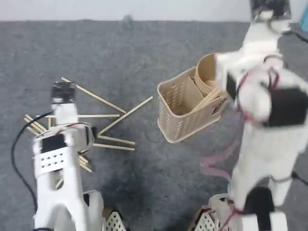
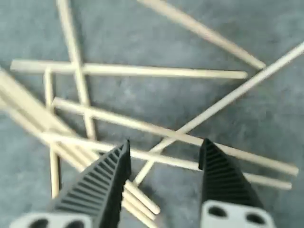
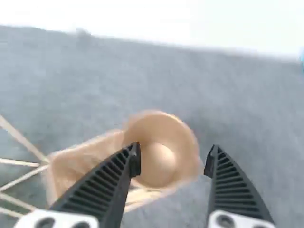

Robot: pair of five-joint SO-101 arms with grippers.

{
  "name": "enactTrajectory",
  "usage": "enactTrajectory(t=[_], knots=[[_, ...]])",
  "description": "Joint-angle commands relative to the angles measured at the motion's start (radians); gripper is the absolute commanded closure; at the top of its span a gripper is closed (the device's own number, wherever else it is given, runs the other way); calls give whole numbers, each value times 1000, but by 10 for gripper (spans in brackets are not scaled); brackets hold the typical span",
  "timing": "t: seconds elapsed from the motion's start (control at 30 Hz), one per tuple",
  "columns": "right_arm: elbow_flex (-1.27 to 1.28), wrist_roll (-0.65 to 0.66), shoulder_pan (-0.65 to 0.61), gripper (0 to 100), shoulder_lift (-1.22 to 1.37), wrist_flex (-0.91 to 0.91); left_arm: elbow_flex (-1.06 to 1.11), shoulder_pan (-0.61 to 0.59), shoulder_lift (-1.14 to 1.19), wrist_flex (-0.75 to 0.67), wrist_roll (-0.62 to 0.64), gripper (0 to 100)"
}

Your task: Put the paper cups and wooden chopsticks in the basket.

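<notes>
Risked pinching several crossed pale wooden chopsticks (image 2: 142,70) at once with the wide-spread left gripper (image 2: 166,142) just above their pile on the grey felt table (image 1: 144,48), and jostling the tan paper cups (image 3: 161,133) inside the beige slotted plastic basket (image 1: 180,122) with the equally wide, empty right gripper (image 3: 174,147).

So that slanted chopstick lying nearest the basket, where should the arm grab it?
Probably the half of the chopstick toward the basket, coming straight down with the left gripper turned across its width. It lies flat and thin, with bare mat either side there; its far end lies close to other chopsticks.
</notes>
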Motion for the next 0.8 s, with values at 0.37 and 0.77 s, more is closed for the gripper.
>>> enactTrajectory(t=[0.37, 0.77], knots=[[462, 74, -421, 768, -39, -45, 87, -345, -28, -152, 41, 776], [459, 26, -452, 768, 197, -177, 147, -339, -31, -219, 43, 776]])
